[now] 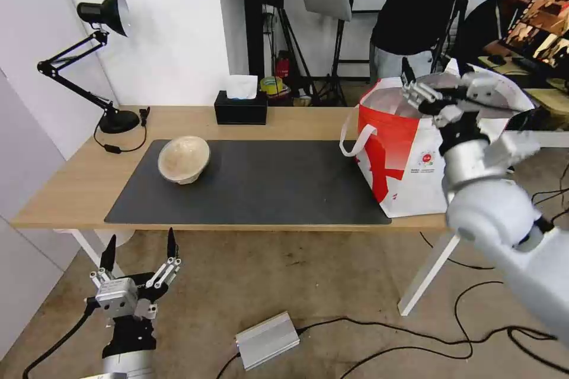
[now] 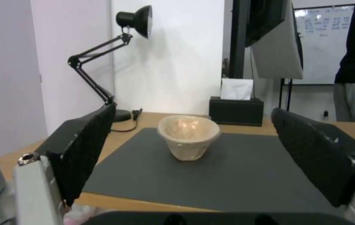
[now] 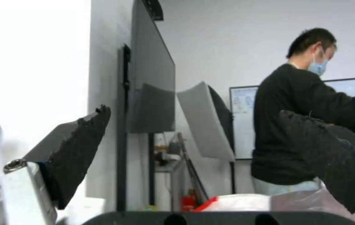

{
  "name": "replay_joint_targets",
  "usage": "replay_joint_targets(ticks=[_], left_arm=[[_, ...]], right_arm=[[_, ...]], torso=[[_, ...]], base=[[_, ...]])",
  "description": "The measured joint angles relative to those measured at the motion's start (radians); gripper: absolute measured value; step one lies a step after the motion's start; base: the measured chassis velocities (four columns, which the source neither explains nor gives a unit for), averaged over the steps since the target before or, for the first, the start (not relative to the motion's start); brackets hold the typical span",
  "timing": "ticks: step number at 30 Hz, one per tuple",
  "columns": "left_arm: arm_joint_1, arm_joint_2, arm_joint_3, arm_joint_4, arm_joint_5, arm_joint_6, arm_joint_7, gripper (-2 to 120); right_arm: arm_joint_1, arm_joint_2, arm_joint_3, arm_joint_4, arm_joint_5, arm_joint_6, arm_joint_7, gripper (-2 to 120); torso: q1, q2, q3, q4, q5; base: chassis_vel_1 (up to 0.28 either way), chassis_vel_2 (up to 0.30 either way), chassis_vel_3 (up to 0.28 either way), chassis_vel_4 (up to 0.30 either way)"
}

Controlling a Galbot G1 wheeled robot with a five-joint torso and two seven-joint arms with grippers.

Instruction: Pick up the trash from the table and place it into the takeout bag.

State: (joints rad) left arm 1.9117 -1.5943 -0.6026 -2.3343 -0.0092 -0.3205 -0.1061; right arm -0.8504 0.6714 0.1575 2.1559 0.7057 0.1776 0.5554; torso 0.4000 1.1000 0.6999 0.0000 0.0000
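Trash left — one beige bowl (image 1: 184, 159), centre-left on the mat (image 1: 284, 189); right gripper (image 1: 435, 86) apparently spread over one takeout bag (image 1: 403, 160); left gripper (image 1: 140, 251) spread, lower left.

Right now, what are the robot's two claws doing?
Left gripper: open, empty, low before the table.
Right gripper: open, empty, over the takeout bag.

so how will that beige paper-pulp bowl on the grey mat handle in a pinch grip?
The beige paper-pulp bowl looks thin-walled, so probably light and apt to flex under a rim pinch. It tapers to a narrow base, so a push may tip it. The matte surface seems unlikely to slip.
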Motion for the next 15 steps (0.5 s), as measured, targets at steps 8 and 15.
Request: replay_joint_targets(ticks=[8,15], left_arm=[[-0.002,-0.001,-0.006,0.001,0.000,0.001,0.000,100],[0.009,-0.002,-0.009,-0.009,0.002,0.001,-0.001,100]], right_arm=[[-0.138,0.039,0.017,0.089,-0.077,0.053,-0.002,100],[-0.381,0.038,0.049,0.192,-0.127,0.076,-0.013,100]], torso=[[0.000,0.000,0.000,0.0000,-0.0001],[0.000,0.000,0.000,-0.0001,0.0000]], base=[[0.000,0.000,0.000,0.000],[0.000,0.000,0.000,0.000]])
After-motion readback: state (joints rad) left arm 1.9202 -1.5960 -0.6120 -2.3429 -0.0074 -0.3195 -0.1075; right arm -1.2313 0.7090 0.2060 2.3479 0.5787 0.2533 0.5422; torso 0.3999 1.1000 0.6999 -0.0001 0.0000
